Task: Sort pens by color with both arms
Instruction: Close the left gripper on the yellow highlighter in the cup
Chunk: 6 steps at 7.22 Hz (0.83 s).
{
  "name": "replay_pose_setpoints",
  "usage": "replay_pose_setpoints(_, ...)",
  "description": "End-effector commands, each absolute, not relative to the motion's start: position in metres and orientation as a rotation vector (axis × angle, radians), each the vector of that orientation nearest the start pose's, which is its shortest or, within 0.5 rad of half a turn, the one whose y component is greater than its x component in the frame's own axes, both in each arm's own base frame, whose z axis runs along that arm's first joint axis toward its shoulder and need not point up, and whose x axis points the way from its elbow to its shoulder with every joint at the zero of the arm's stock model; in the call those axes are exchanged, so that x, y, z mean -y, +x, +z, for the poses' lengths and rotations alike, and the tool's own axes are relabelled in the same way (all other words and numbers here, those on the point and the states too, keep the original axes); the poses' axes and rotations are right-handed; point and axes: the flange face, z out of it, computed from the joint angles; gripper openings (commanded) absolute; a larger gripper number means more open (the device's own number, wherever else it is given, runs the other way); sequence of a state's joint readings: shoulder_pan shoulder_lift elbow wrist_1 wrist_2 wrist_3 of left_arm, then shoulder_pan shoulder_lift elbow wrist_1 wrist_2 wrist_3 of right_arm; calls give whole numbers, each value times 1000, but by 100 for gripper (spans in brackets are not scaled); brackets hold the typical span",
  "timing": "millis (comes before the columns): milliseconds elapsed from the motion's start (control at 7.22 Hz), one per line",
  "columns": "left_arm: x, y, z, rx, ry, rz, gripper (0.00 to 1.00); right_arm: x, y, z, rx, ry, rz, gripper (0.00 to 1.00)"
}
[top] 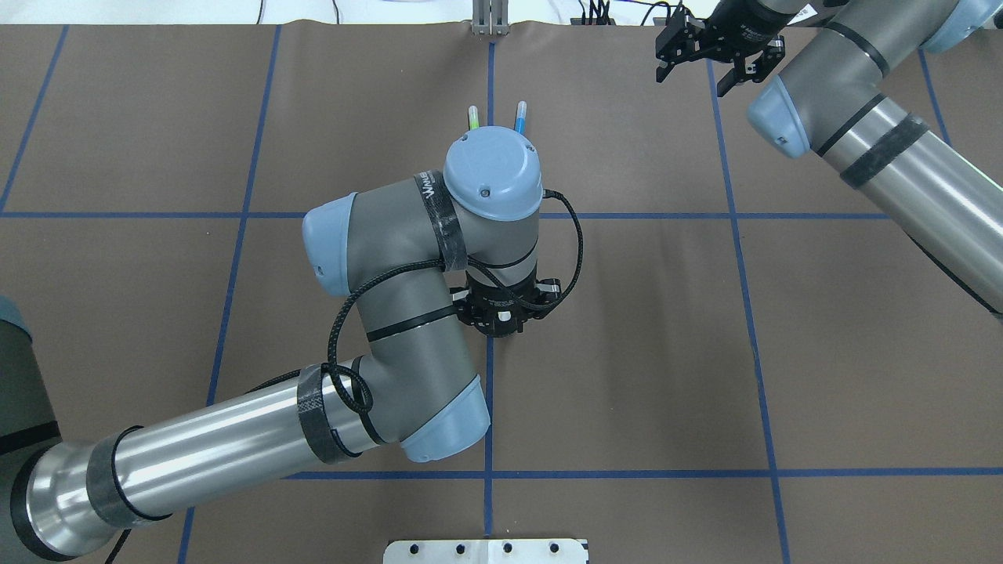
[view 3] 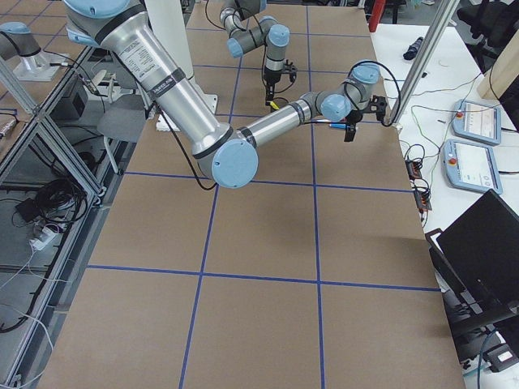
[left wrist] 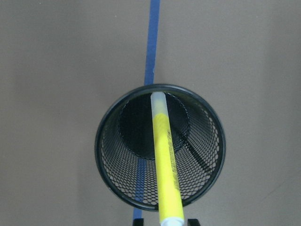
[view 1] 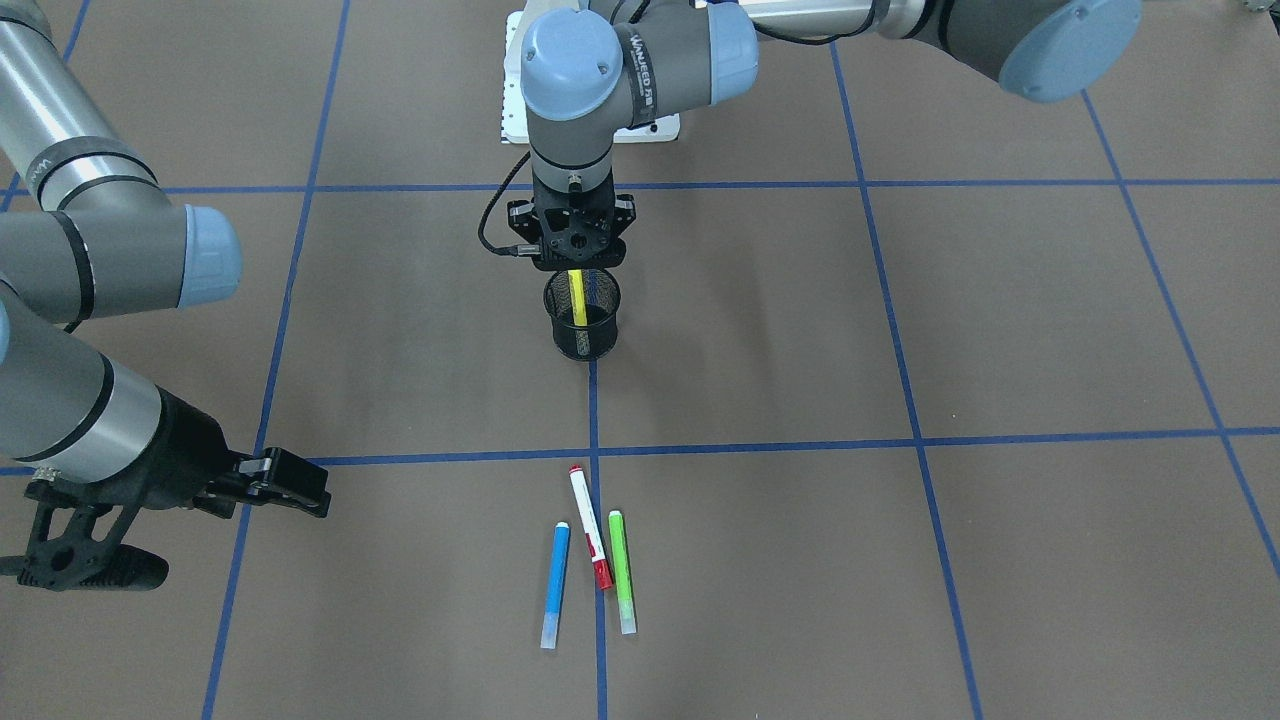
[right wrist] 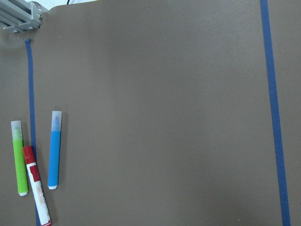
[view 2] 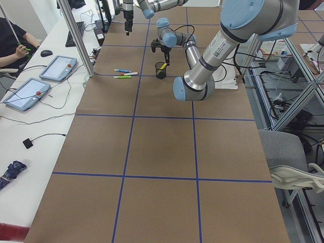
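A yellow pen (left wrist: 164, 155) stands tilted inside the black mesh cup (view 1: 583, 318), its pale cap down at the cup's floor. My left gripper (view 1: 578, 262) hangs straight above the cup; its fingertips stand apart on either side of the pen's upper end, open. Near the far table edge a blue pen (view 1: 555, 585), a white pen with red ends (view 1: 590, 527) and a green pen (view 1: 621, 572) lie side by side on the brown surface. My right gripper (top: 693, 78) hovers open off to the side of them, holding nothing. The right wrist view shows all three lying pens, the blue one (right wrist: 54, 150) apart from the others.
Blue tape lines divide the brown table top into squares. The white pedestal base (top: 486, 551) sits at the robot's edge. A metal post (top: 490, 19) stands at the far edge behind the pens. A person sits beside tablets (view 2: 58, 67) at a side desk.
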State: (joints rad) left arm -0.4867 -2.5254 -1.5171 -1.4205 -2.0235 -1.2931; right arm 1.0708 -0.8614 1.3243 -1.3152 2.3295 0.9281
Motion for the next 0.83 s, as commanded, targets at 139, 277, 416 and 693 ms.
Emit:
replay_pose_setpoints(139, 421, 602, 101, -835, -127, -30, 42, 688, -302, 306, 987, 34, 124, 100)
replay_pose_setpoints(277, 422, 603, 102, -831, -115, -34, 42, 688, -302, 306, 988, 35, 124, 100)
replay_pose_setpoints(416, 422, 603, 101, -834, -112, -34, 42, 688, -302, 306, 988, 35, 124, 100)
replay_pose_setpoints(693, 423, 605, 104, -829, -115, -37, 32, 688, -302, 306, 987, 36, 122, 100)
